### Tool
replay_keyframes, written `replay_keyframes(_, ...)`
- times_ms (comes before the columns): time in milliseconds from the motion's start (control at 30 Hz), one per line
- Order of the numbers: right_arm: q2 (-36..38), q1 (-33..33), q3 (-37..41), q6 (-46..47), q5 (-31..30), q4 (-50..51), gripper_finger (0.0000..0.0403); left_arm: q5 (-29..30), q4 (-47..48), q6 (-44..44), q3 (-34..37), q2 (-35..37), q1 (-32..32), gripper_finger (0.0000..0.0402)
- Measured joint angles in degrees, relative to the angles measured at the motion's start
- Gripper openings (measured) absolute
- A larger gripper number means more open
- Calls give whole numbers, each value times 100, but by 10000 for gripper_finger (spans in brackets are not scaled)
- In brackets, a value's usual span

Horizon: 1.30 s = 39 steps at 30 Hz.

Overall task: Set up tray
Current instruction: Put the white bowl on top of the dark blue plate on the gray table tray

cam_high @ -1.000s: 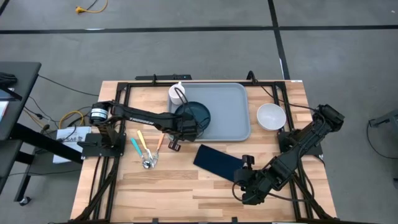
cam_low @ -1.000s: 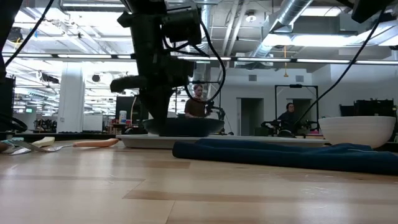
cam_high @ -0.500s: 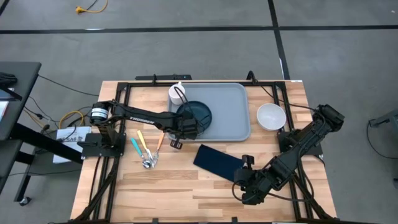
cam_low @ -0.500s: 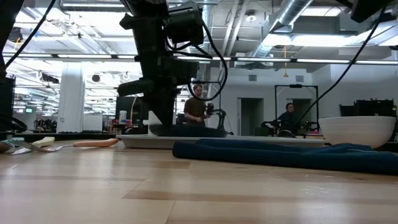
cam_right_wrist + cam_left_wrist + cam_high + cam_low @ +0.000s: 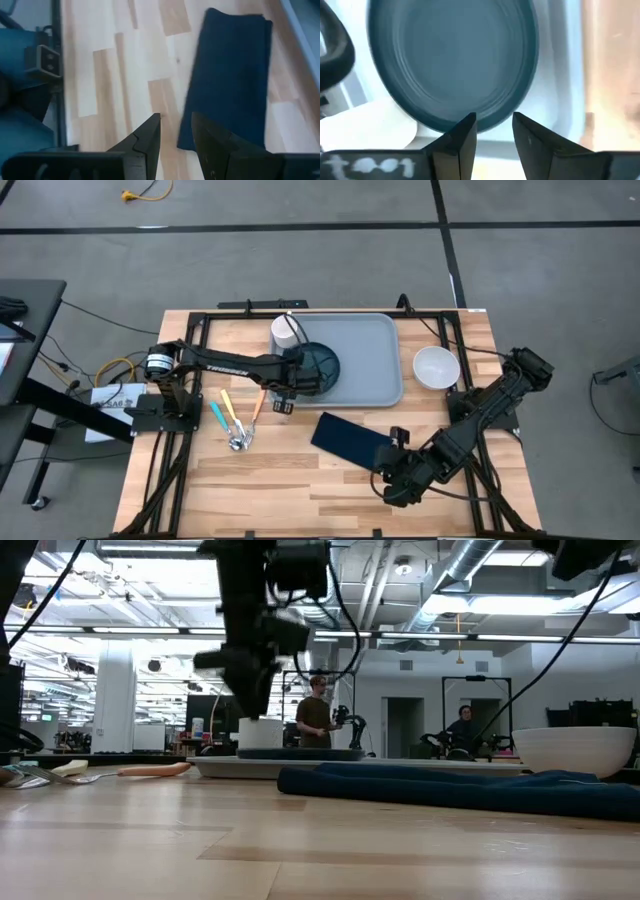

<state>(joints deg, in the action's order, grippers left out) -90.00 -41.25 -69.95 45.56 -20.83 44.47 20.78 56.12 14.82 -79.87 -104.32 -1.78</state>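
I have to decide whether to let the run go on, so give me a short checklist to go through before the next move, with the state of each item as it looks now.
1. Plate lies flat on the tray: ok, at its left end.
2. Left pincer has let go of the plate: ok, fingers apart at the plate's rim, nothing between them.
3. Napkin placed on the tray: not ok, it lies on the table in front of the tray.
4. Right pincer ready over the napkin: ok, open above its near edge.
5. White bowl on the tray: not ok, it sits on the table beside the tray's right side.
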Motion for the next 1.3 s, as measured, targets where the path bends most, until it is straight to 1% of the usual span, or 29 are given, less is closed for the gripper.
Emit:
replay_keyframes(133,0,235,0,335,-3,432,102,-442,791,-302,-728,36,111,119)
replay_keyframes(267,0,622,0,877,-5,1447,102,-908,932,-414,-1274,428,221,119)
replay_keyframes(367,0,887,0,1088,-1,2345,102,-1079,819,-516,-1444,938,270,118)
replay_keyframes(467,0,1115,0,1093,61,3077,102,-1286,636,-582,-1452,1653,289,118)
replay_keyframes(567,0,1317,0,789,197,3584,102,-1579,391,-613,-1389,2348,286,118)
replay_keyframes(700,25,1684,2,206,471,4012,102,-1844,-114,-616,-999,3273,287,118)
replay_keyframes(767,108,1944,2,-178,596,4090,102,-1903,-258,-656,-690,3694,286,118)
replay_keyframes(867,402,2392,6,-754,625,4062,102,-1900,-453,-753,-100,4311,286,118)
replay_keyframes(1000,1063,3069,4,-1214,639,4078,102,-1881,-930,-862,791,5028,284,118)
replay_keyframes(1100,1739,3521,125,-1391,672,3973,102,-1769,-1276,-919,1368,5437,284,118)
replay_keyframes(1200,2412,4006,549,-1458,1055,3690,102,-1562,-1591,-987,1840,5735,283,118)
replay_keyframes(1300,2969,4485,1124,-1458,1397,3397,102,-1542,-1837,-967,2262,5970,281,118)
